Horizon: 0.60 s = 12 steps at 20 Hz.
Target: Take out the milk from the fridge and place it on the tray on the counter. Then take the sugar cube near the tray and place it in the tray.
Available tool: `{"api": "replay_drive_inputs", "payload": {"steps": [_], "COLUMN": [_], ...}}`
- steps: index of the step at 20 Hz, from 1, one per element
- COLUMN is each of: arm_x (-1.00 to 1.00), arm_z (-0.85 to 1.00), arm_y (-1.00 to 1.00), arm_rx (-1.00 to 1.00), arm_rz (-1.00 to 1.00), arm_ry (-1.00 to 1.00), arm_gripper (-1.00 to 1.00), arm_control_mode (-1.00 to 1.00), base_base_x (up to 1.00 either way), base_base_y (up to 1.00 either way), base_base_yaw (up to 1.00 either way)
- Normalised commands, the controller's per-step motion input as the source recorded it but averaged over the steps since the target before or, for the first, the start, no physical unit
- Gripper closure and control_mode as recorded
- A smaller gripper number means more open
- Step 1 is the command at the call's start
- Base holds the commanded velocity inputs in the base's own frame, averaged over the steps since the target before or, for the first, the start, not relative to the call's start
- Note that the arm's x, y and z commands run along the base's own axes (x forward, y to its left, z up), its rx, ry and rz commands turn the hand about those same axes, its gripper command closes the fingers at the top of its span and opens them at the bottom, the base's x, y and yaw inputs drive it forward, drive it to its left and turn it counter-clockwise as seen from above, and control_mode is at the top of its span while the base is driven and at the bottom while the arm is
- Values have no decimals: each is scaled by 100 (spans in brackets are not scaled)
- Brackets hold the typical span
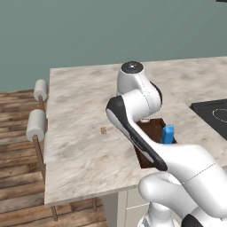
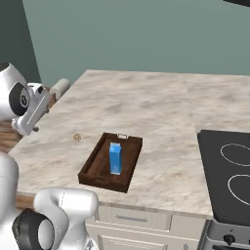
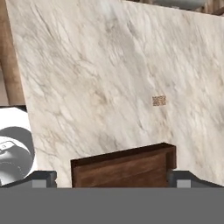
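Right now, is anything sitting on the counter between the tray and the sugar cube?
No. In the right base view, only bare marbled counter separates the tray from the sugar cube. The hand view shows the same bare stretch.

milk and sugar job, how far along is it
Done: the milk stands upright in the tray on the counter. In hand: nothing; the fingers are spread wide and empty above the tray's end. Left: the sugar cube sits on the counter outside the tray.
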Motion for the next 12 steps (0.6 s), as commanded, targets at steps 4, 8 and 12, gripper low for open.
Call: {"api": "replay_drive_inputs", "payload": {"steps": [4,8,12], "arm_x": [23,38,23], "arm_z": [-32,-36,-11], "arm_y": [0,0,0], "arm_rx": [0,0,4], "arm_rz": [0,0,0], "arm_ry": [0,2,1], "arm_gripper": [-100,-100,-100], "arm_control_mode": [-100,-100,-100], "base_base_x": [0,0,0], "base_base_y": [0,0,0], "base_base_yaw": [0,0,0]}}
